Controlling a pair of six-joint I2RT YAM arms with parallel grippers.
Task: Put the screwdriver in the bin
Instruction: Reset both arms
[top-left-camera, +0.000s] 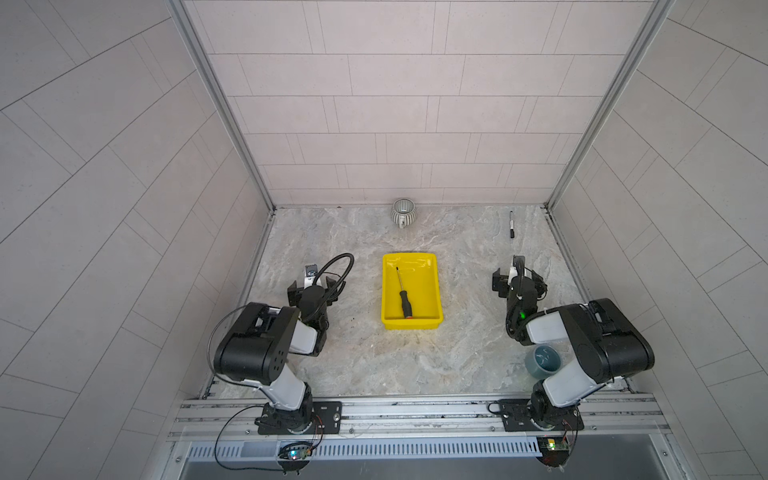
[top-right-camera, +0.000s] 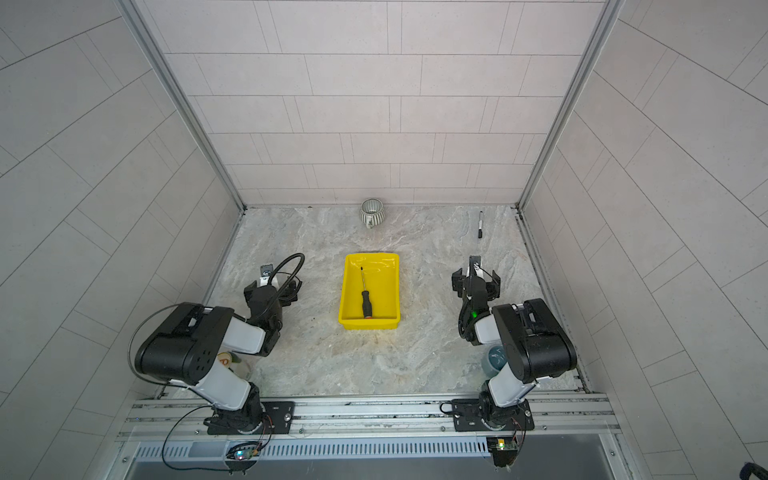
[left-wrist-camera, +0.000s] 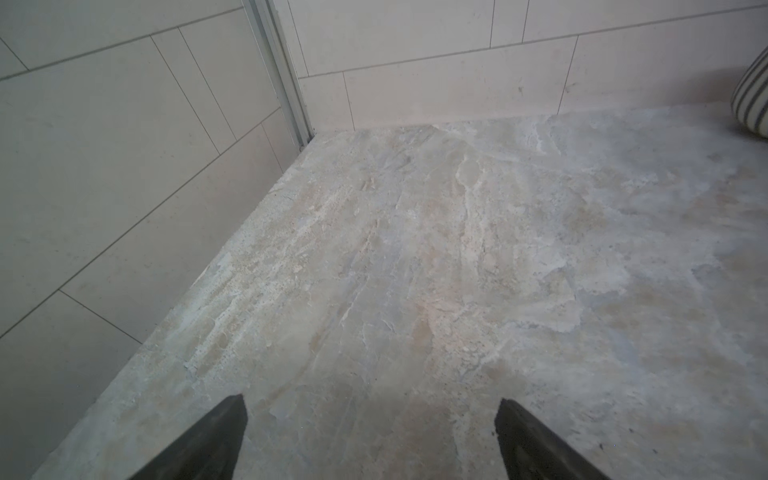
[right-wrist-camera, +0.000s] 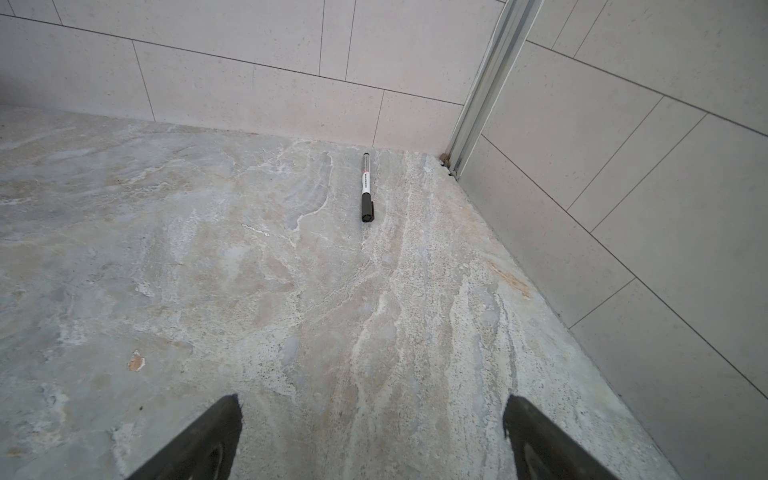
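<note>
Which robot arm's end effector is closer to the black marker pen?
Right. The marker lies just beyond the right end effector, toward the back wall, not touching it. The left end effector is far off, on the other side of the yellow bin.

Bin (top-left-camera: 411, 323) sitting mid-table, bare table (top-left-camera: 374, 365) lying open all round it. Mug (top-left-camera: 403, 212) standing at 12 o'clock against the back wall (top-left-camera: 395, 124), marker (top-left-camera: 510, 224) lying at 2, teal cup (top-left-camera: 542, 361) sitting at 4, tucked under the right arm (top-left-camera: 590, 332).

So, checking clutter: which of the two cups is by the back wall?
The ribbed grey-white mug; the teal-blue cup sits beside the right arm instead.
</note>
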